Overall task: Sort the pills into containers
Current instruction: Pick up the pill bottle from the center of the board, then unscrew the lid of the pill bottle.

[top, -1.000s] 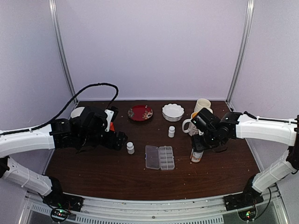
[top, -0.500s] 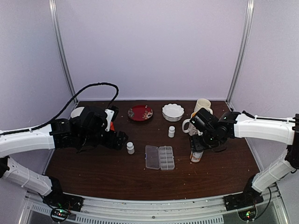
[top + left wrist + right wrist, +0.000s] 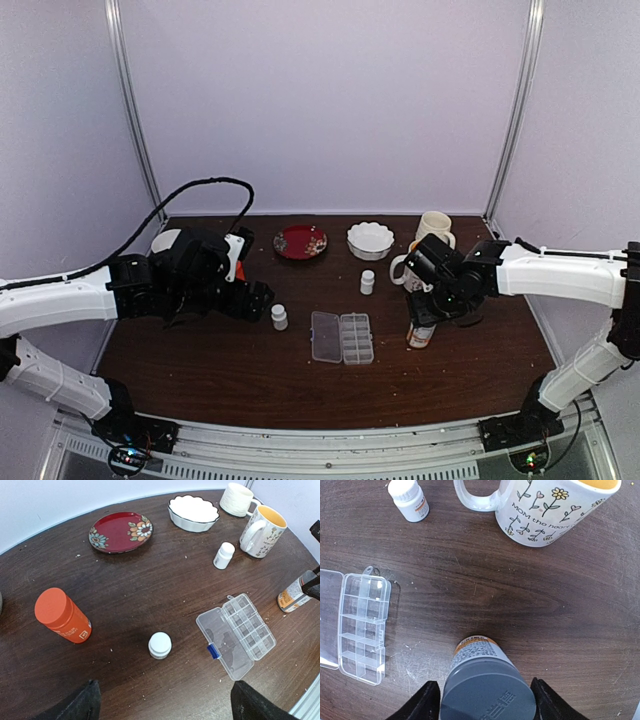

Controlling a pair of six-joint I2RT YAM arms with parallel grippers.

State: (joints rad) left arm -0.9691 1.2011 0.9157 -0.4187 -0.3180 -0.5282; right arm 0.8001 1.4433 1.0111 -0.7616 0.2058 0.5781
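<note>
The clear pill box (image 3: 342, 337) lies mid-table with its lid open flat. It also shows in the left wrist view (image 3: 236, 635) and the right wrist view (image 3: 362, 627), and its cells look empty. Tiny whitish specks, such as one (image 3: 220, 680) near the lid, are scattered on the wood. My right gripper (image 3: 425, 312) (image 3: 487, 700) is closing on the grey cap of an orange-and-white labelled bottle (image 3: 482, 667), which stands on the table right of the box. My left gripper (image 3: 258, 295) (image 3: 167, 702) is wide open and empty, above the table left of the box.
A small white bottle (image 3: 160, 645) stands just ahead of my left gripper, and another (image 3: 223, 555) stands farther back. An orange bottle (image 3: 62, 616) is at the left. A red plate (image 3: 300, 241), a white bowl (image 3: 370, 239), a flowered mug (image 3: 555, 505) and a cream mug (image 3: 433, 225) stand at the back.
The right arm has shifted very slightly over the grey-capped bottle, which stays where it was. The left arm has not moved.
</note>
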